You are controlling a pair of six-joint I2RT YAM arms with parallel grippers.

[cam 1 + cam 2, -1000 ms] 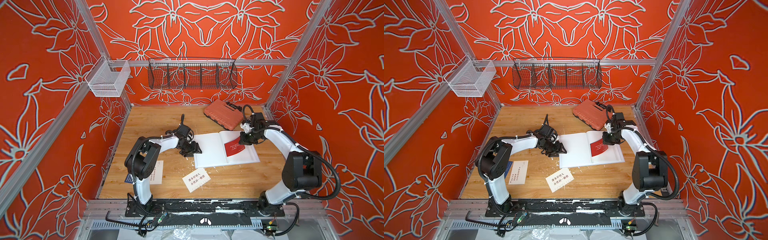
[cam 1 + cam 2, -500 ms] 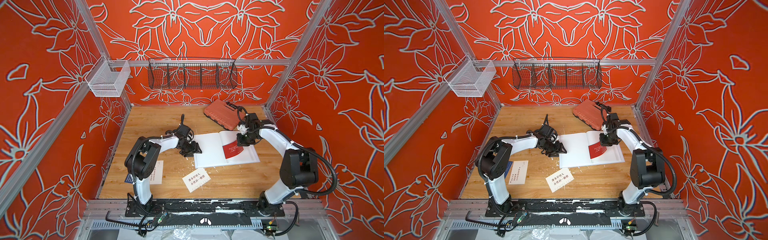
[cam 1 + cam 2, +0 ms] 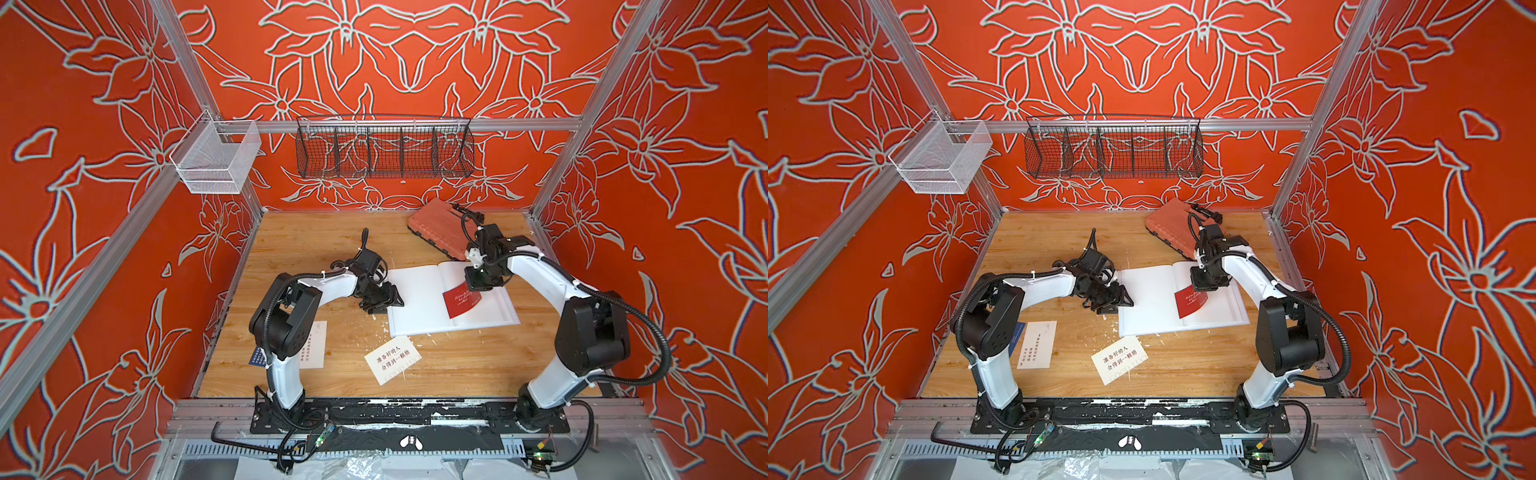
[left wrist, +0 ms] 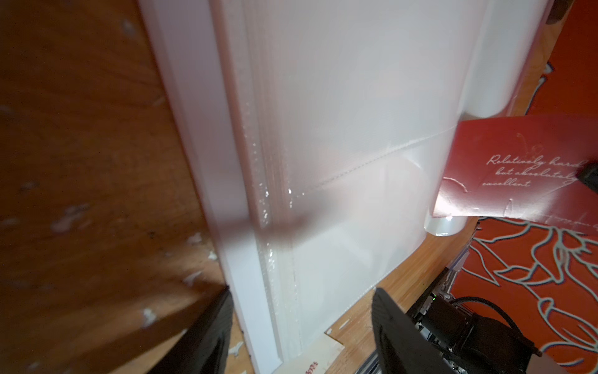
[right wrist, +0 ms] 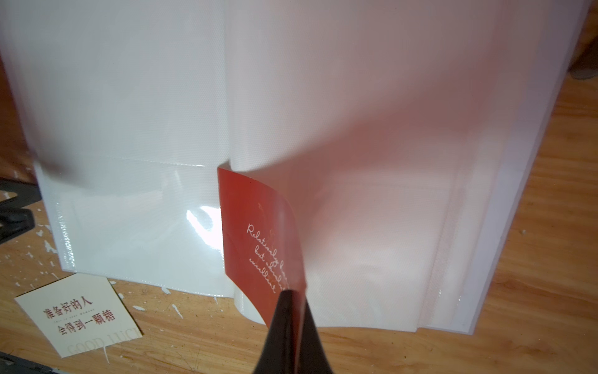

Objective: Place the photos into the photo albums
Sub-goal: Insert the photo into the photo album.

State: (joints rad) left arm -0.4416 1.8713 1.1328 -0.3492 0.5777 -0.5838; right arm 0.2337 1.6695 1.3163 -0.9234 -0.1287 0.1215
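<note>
In front of the open, thick white photo album [image 3: 419, 305], a white card with black Chinese text [image 3: 392, 360] lies flat on the wooden table [image 3: 457, 365]. Farther out from the album's front left corner are a second white text card [image 3: 316, 350] and a navy blue card [image 3: 255, 357] that is mostly hidden.

At the album's left edge, the left claw [image 3: 386, 301] is released. Its jaws stand apart, one over the wood and one over the page, and I cannot tell whether they touch the album.

Over the album's right page, just beside the fold, the right claw [image 5: 293, 298] is clenched on the right edge of the dark red card with white cursive [image 5: 259, 233]. The card tilts away from the claw, and its far corner meets the curled page edge.

Beyond the album's far right corner lies the orange ribbed plastic case [image 3: 436, 232].
</note>
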